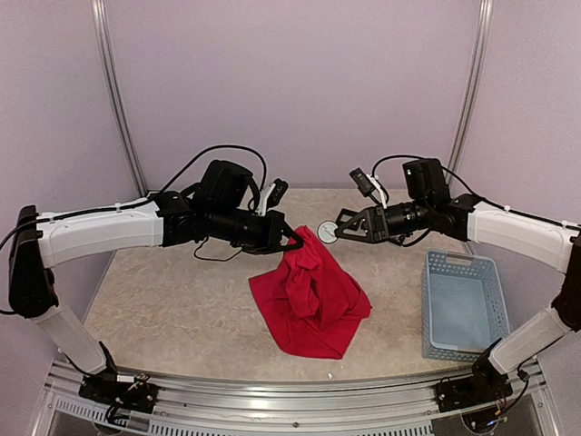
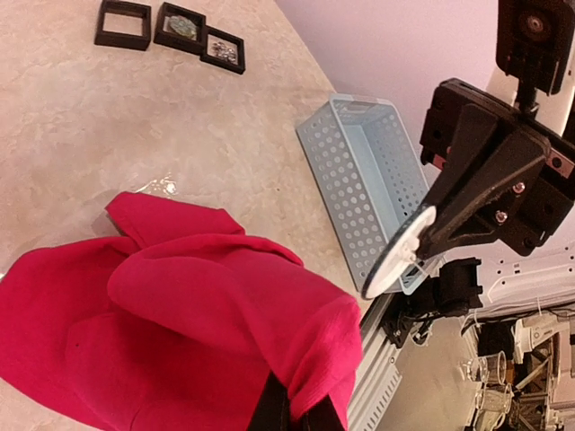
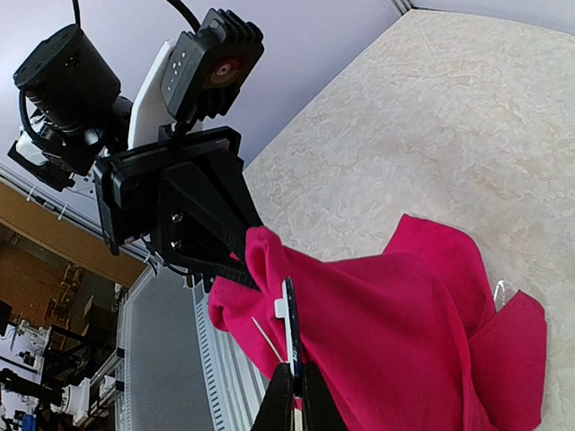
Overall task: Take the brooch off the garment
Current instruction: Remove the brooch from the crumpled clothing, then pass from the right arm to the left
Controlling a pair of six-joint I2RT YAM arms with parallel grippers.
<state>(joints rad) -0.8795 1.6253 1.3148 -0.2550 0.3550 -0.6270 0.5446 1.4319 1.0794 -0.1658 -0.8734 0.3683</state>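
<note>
The crumpled bright red fabric garment [image 1: 311, 295] rises to a peak, pinched there by the left gripper [image 1: 295, 239]. The right gripper [image 1: 339, 232] pinches a round white brooch [image 1: 327, 231] just beside that peak.

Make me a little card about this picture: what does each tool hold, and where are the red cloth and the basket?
left tool: shut, pinching the garment at its top, holding it up in a peak
right tool: shut on the brooch, a white round disc
brooch and garment: apart, with a gap in the left wrist view
garment's bottom: on the table
basket: pale blue, right of the garment, not touching
</note>
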